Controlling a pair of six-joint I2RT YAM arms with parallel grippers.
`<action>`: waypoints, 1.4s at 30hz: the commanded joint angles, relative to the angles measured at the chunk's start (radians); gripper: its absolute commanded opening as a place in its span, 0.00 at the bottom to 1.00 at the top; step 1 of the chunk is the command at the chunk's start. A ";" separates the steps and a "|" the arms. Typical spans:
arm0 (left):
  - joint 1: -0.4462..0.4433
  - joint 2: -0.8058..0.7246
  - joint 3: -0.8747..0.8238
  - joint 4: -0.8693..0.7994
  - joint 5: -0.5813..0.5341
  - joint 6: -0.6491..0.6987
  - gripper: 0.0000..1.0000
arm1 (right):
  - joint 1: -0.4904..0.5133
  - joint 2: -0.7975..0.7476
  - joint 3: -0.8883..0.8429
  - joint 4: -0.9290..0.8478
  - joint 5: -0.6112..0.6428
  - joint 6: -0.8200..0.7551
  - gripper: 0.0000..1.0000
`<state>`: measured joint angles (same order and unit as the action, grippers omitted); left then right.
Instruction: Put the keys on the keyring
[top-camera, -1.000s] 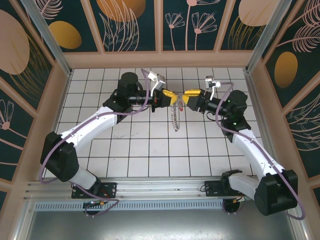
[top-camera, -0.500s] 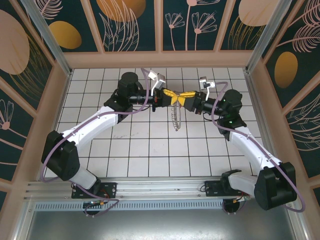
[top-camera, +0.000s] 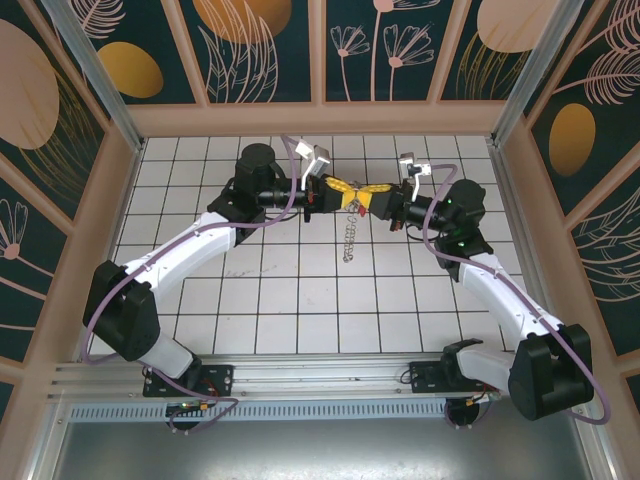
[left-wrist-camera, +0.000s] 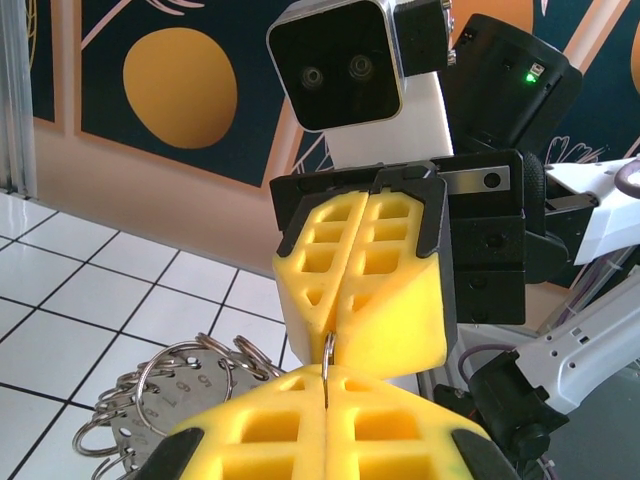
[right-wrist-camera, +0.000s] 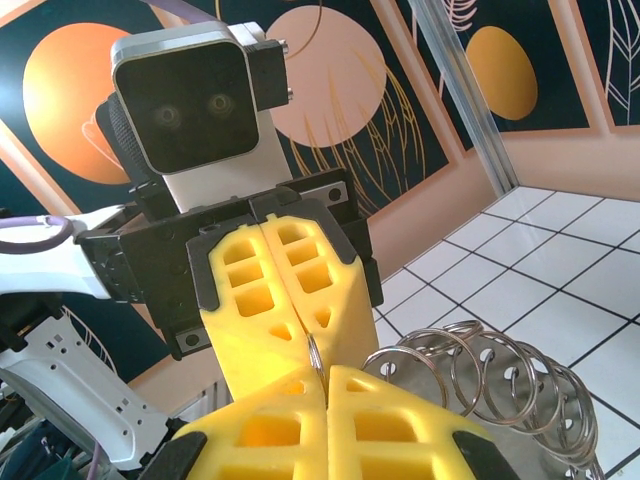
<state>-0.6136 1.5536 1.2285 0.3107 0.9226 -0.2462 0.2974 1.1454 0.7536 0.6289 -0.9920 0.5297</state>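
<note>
left gripper (top-camera: 347, 193) and right gripper (top-camera: 366, 196) are recorded tip to tip, both clenched on one thin ring (left-wrist-camera: 327, 352) of the keyring (top-camera: 348, 235). the remaining silvery rings (right-wrist-camera: 490, 380) are seen hanging in a bunch just below the jaws, over the tiled table (top-camera: 270, 300).

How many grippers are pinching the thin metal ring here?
2. The left gripper is shut on the thin silvery metal ring from one side, the right gripper from the opposite side, tips meeting; the string of silvery rings hangs below.

Yellow right gripper (left-wrist-camera: 335, 320), silvery keyring (left-wrist-camera: 170, 388), white tiles (top-camera: 300, 300)
</note>
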 joint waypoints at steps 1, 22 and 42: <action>-0.001 0.010 0.021 0.034 -0.026 0.009 0.00 | 0.008 -0.008 0.028 -0.032 0.016 -0.043 0.00; 0.086 0.016 0.286 -0.561 -0.270 0.462 0.61 | -0.041 0.385 0.703 -1.095 -0.019 -0.828 0.00; 0.109 0.211 0.521 -0.815 -0.026 0.558 0.54 | -0.040 0.353 0.667 -1.016 -0.176 -0.788 0.00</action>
<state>-0.5091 1.7382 1.7103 -0.4511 0.8154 0.2867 0.2607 1.5555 1.4292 -0.4454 -1.1038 -0.2695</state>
